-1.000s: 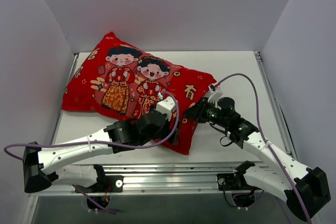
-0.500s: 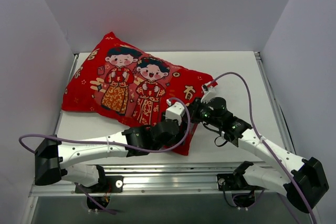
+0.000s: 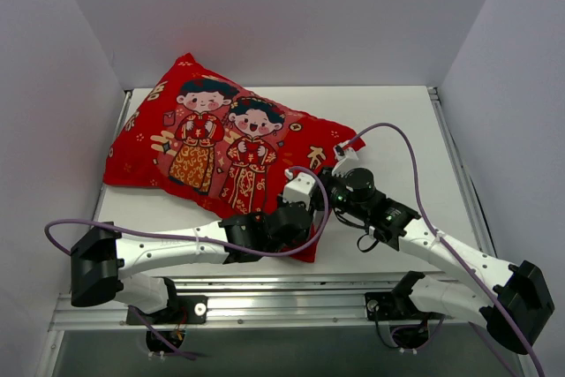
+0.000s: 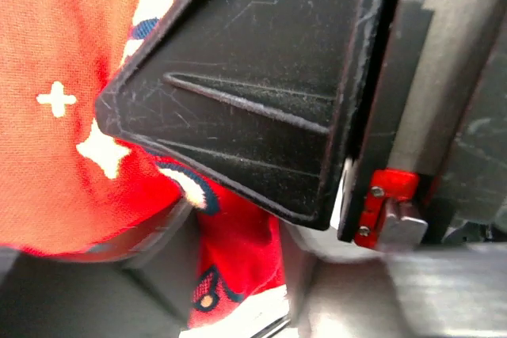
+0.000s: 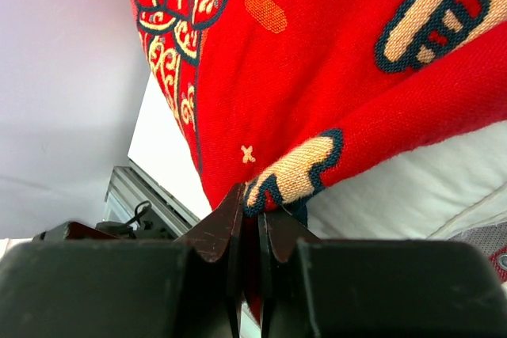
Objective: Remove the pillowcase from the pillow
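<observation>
The red pillowcase with two cartoon children lies slantwise from the back left to the front middle of the table, stuffed full. In the right wrist view the white pillow shows under the cover's open edge. My right gripper is shut on that edge, pinching a fold with a tan and navy pattern. My left gripper sits right beside it at the cover's near right corner. Its blurred grey fingers stand apart with a fold of red pillowcase between them. The right gripper's black body fills most of the left wrist view.
The white table is walled at the back and on both sides. An aluminium rail runs along the near edge by the arm bases. Purple cables loop over both arms.
My left gripper slid right to the pillowcase's near right corner and its fingers narrowed. My right gripper moved left onto the cover's edge and shut on it.
</observation>
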